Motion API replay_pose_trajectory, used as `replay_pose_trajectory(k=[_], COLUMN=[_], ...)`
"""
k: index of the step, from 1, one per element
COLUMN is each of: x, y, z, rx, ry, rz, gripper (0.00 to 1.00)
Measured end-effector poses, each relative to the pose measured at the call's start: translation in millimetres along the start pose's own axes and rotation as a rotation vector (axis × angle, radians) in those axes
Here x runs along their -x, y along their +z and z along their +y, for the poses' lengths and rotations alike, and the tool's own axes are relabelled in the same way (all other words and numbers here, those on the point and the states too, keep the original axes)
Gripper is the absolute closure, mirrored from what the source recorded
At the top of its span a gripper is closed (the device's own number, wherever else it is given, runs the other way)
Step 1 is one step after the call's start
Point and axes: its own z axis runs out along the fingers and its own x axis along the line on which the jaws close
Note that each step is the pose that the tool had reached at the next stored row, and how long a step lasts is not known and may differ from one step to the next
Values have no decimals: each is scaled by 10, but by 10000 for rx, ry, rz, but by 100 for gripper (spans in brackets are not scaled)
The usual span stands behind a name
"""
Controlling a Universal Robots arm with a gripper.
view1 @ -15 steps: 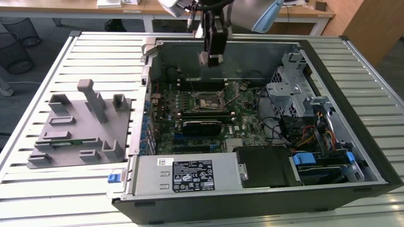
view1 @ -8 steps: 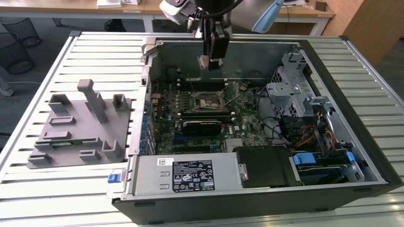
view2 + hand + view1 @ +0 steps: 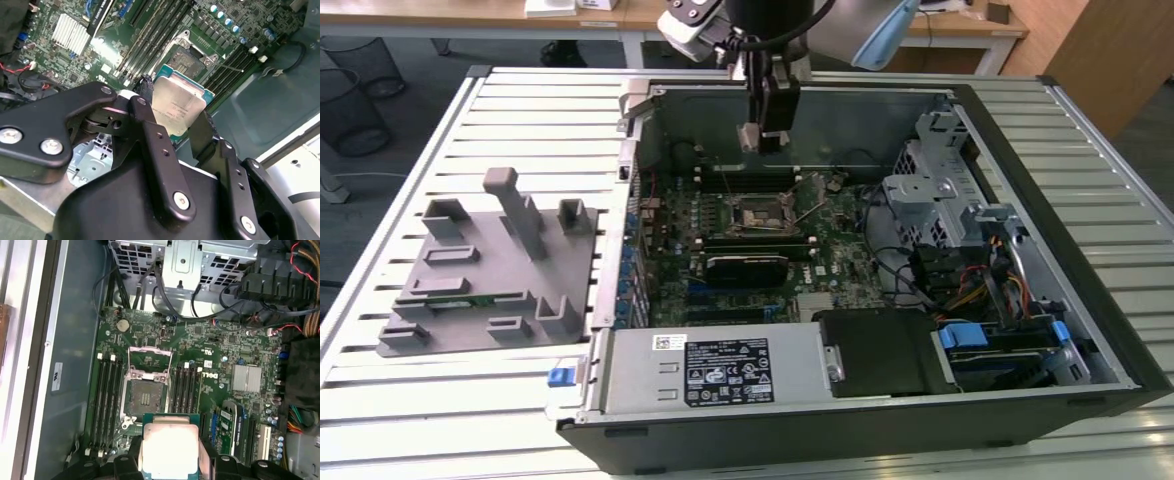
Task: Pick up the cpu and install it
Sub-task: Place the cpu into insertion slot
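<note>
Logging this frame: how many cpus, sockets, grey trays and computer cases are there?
cpu: 1, clamped in the gripper
socket: 1, open and empty
grey tray: 1
computer case: 1
Total: 4

exterior view: high, off the arm, angled down over the slatted bench (image 3: 454, 400) into the open computer case (image 3: 720, 445), mid distance. first wrist view: close, straight down on the motherboard (image 3: 215, 340). second wrist view: closer, oblique past the claw (image 3: 175, 105). all three share the socket (image 3: 757, 212).
</note>
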Motion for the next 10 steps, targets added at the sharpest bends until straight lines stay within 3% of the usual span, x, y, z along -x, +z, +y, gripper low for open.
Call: replay_pose_trajectory(k=[10], x=[-50], y=[117], z=[0], rx=[0], ry=[2], rz=[2], gripper=[47])
